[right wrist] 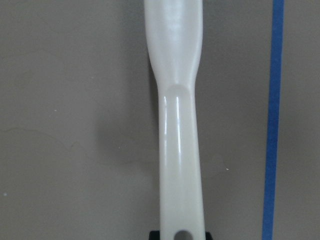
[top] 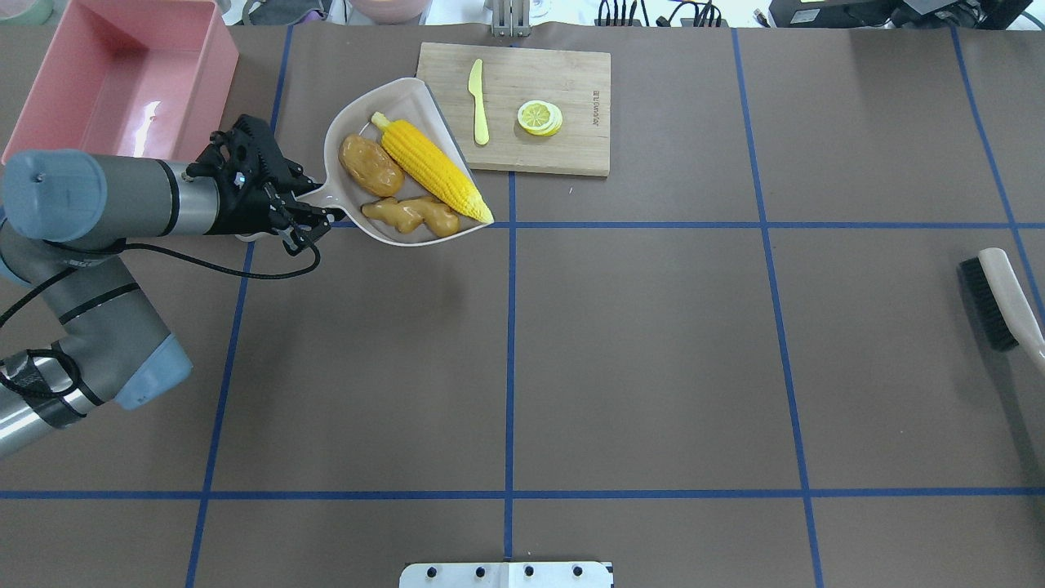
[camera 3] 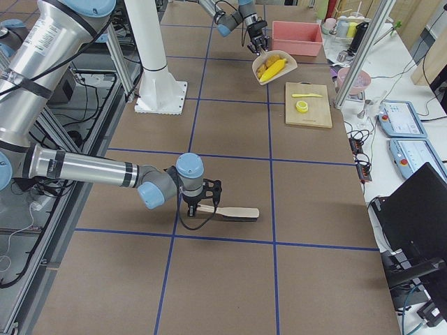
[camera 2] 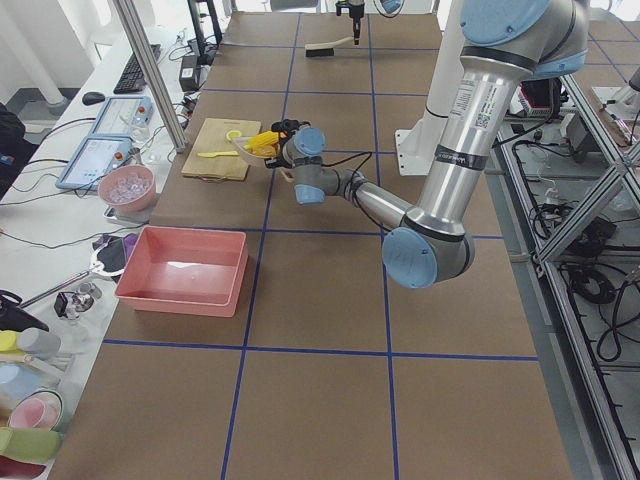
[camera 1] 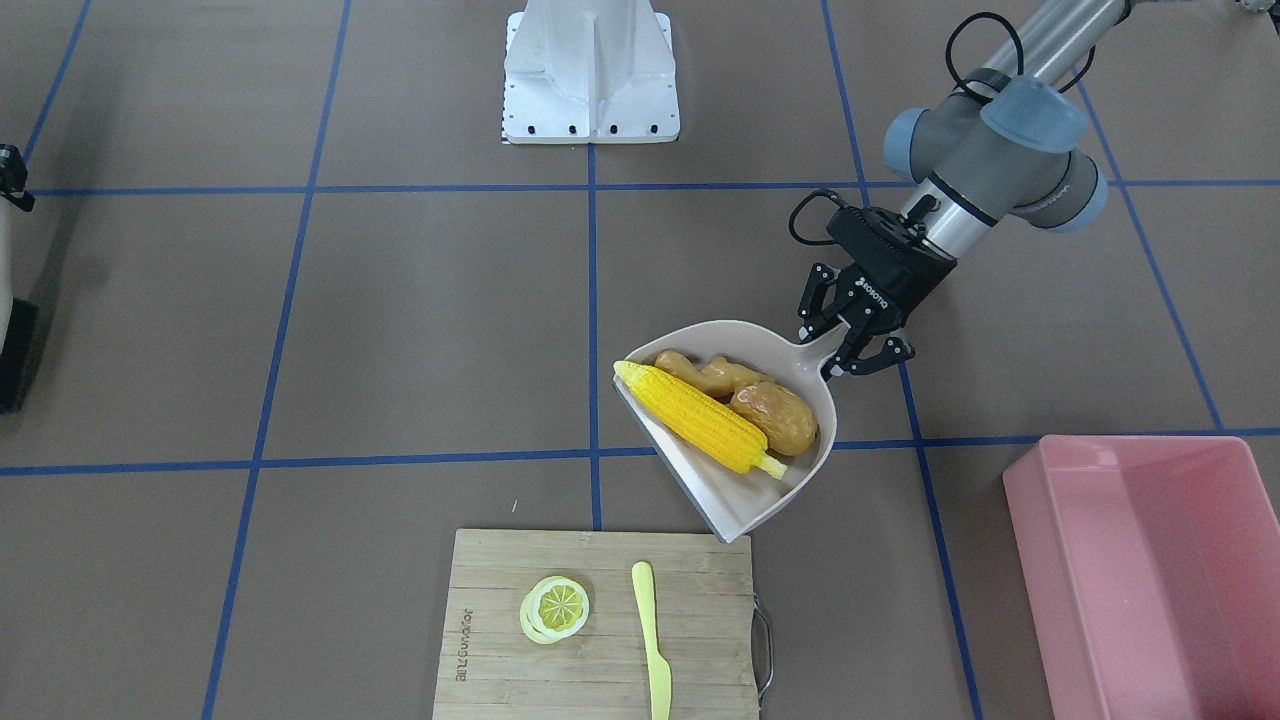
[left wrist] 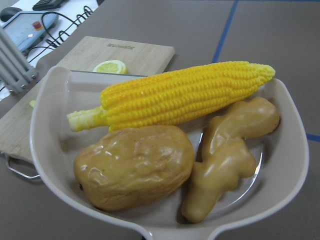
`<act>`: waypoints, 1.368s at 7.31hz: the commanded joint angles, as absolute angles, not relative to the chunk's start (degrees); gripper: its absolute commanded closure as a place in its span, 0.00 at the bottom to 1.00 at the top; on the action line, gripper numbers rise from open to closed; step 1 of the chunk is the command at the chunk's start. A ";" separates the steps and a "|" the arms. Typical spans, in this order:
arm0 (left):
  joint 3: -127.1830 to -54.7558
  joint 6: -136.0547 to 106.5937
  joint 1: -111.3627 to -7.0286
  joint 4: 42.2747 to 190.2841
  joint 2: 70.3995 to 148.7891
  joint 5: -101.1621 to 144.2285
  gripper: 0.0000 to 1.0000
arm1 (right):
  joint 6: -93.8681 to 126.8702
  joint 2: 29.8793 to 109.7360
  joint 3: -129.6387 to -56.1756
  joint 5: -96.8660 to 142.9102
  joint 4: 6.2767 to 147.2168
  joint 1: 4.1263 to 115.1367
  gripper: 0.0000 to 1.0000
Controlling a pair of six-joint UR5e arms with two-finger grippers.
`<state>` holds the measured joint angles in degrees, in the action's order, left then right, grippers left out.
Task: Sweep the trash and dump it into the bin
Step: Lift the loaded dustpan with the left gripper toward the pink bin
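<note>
My left gripper (camera 1: 835, 345) is shut on the handle of a beige dustpan (camera 1: 740, 510) and holds it above the table. In the pan lie the yellow corn cob (camera 1: 700, 418), the brown potato (camera 1: 775, 415) and the tan ginger root (camera 1: 715, 375). The left wrist view shows the corn (left wrist: 185, 95), the potato (left wrist: 135, 165) and the ginger (left wrist: 230, 155) close up. The pink bin (top: 122, 82) stands apart, beyond the left gripper (top: 314, 214). My right gripper (camera 3: 199, 204) is shut on the handle end of a brush (right wrist: 177, 125) far to the right.
A wooden cutting board (camera 1: 500, 640) with a lemon slice (camera 1: 555, 608) and a yellow knife (camera 1: 652, 640) lies next to the dustpan's open edge. The brush (top: 1000, 298) is at the top view's right edge. The robot's white base (camera 1: 590, 80) is at the near side.
</note>
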<state>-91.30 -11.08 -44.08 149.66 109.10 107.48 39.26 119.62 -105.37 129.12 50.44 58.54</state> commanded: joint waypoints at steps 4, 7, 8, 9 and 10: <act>-92.20 -28.06 -46.49 150.12 108.72 88.56 1.00 | 39.02 119.62 -104.77 129.20 50.45 58.53 0.56; -92.20 -43.90 -48.24 149.68 108.46 87.28 1.00 | 38.85 119.62 -104.68 129.64 50.36 58.62 0.07; -92.20 -50.21 -49.64 149.68 108.46 87.28 1.00 | 38.76 119.71 -104.76 129.81 50.27 58.80 0.00; -92.28 -55.23 -50.88 150.37 108.28 87.36 1.00 | 38.67 119.62 -105.37 129.90 50.27 59.15 0.00; -92.55 -65.12 -51.50 151.86 107.32 87.36 1.00 | 38.58 119.62 -106.77 131.38 50.53 61.15 0.00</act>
<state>-92.33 -55.01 -50.41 150.53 108.10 87.35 38.70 119.64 -105.45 130.16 50.34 59.44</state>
